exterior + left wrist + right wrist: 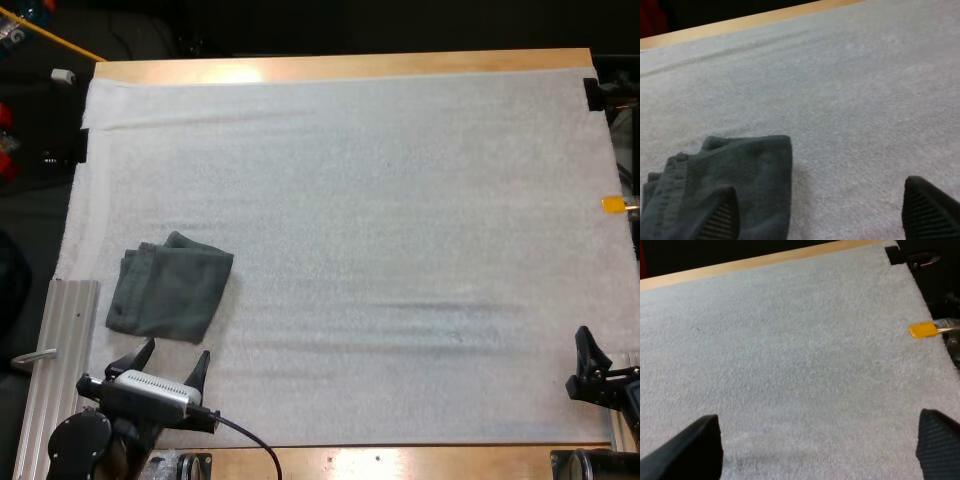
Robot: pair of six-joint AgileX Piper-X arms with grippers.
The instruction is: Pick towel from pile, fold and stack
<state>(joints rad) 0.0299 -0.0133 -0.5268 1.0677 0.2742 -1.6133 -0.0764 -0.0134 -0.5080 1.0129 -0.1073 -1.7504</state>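
Grey-green folded towel [170,292] lies flat at near-left of white mat [380,180]. Our L gripper [177,352] sits high just short of its near edge, fingers apart, empty. R gripper [815,450] parked at mat's near-right, also spread, holding nothing.

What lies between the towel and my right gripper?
Only bare white mat lies between the towel and the right gripper, as the high view shows.

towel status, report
Left tool open, at folded towel near edge. Right tool open over mat. Nothing in the way.
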